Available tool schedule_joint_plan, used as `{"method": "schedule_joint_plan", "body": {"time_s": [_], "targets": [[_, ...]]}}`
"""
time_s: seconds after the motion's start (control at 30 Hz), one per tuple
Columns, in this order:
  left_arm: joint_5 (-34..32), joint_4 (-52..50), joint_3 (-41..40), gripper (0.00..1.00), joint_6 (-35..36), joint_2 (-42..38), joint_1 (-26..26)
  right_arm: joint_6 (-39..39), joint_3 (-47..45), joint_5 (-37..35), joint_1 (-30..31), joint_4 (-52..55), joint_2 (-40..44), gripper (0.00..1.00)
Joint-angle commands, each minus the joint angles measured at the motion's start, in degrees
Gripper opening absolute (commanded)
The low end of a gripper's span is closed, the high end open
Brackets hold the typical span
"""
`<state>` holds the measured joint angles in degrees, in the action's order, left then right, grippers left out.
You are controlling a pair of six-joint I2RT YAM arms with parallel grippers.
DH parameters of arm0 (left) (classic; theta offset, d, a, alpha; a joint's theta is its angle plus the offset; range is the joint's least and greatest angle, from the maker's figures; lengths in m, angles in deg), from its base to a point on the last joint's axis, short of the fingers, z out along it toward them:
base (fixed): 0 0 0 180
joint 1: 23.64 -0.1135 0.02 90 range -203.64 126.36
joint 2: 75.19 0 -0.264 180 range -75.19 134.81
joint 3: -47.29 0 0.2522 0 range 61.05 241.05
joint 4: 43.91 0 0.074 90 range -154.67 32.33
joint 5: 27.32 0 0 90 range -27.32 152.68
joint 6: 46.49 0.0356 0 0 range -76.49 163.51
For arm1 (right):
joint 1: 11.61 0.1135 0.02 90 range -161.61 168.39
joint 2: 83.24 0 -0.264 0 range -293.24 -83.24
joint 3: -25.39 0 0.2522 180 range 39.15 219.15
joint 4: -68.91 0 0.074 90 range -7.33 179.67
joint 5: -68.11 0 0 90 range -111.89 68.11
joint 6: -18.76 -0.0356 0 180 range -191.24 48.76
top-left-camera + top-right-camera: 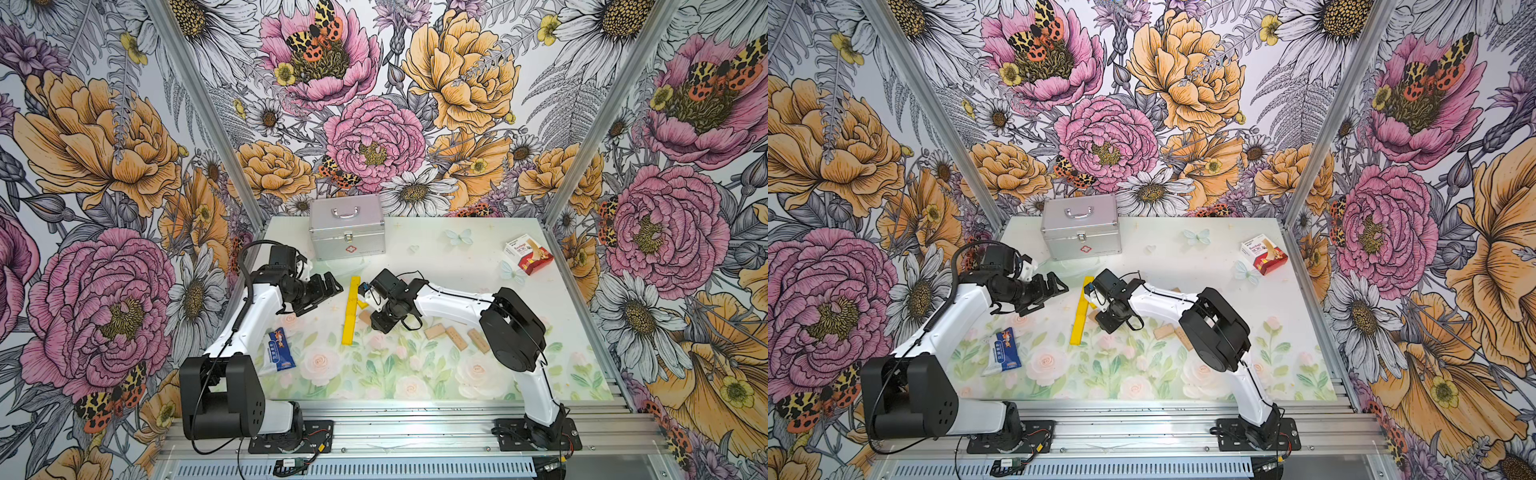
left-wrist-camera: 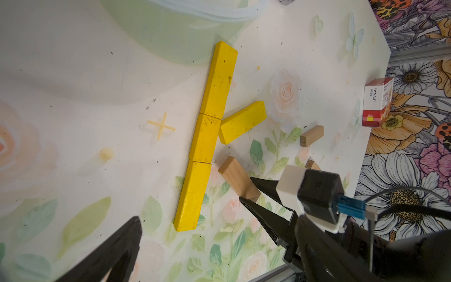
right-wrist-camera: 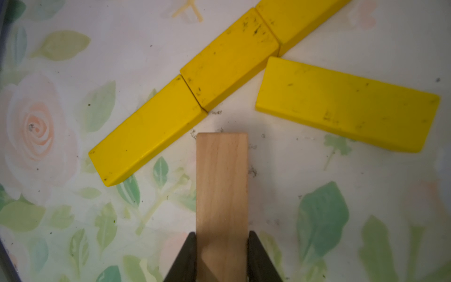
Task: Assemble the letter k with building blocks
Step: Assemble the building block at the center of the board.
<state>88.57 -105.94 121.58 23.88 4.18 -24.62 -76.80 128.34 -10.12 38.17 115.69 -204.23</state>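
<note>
Right claw (image 3: 222,238): clenched on a pale wood block (image 3: 222,175), whose free end is just short of the yellow stem (image 3: 195,80).
Letter k (image 1: 350,316): centre of the worktop (image 1: 457,266); three-block stem and yellow slanted arm (image 2: 242,122) laid; second arm in hand.
Next move: probably butt the block against the stem at a slant, then release.
Left claw (image 1: 322,297): released, empty, near the stem.
Unclear: whether the held block touches the worktop; spare wood blocks (image 1: 455,337) partly hidden.

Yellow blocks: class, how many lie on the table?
4. Three form a line: far block, middle block, near block. The fourth block slants off the line's middle. More may be hidden under the right arm.
</note>
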Motion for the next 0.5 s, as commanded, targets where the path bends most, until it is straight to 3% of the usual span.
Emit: {"method": "schedule_joint_plan", "body": {"time_s": [0.0, 0.47], "targets": [[-0.7, 1.3, 1.4, 0.99, -0.6, 0.1, 0.2, -0.7, 1.8, 0.6, -0.2, -0.5, -1.1, 0.00], [-0.2, 1.3, 1.0, 0.99, -0.4, -0.4, -0.7, -0.6, 2.5, 0.8, -0.1, -0.5, -2.2, 0.00]]}}
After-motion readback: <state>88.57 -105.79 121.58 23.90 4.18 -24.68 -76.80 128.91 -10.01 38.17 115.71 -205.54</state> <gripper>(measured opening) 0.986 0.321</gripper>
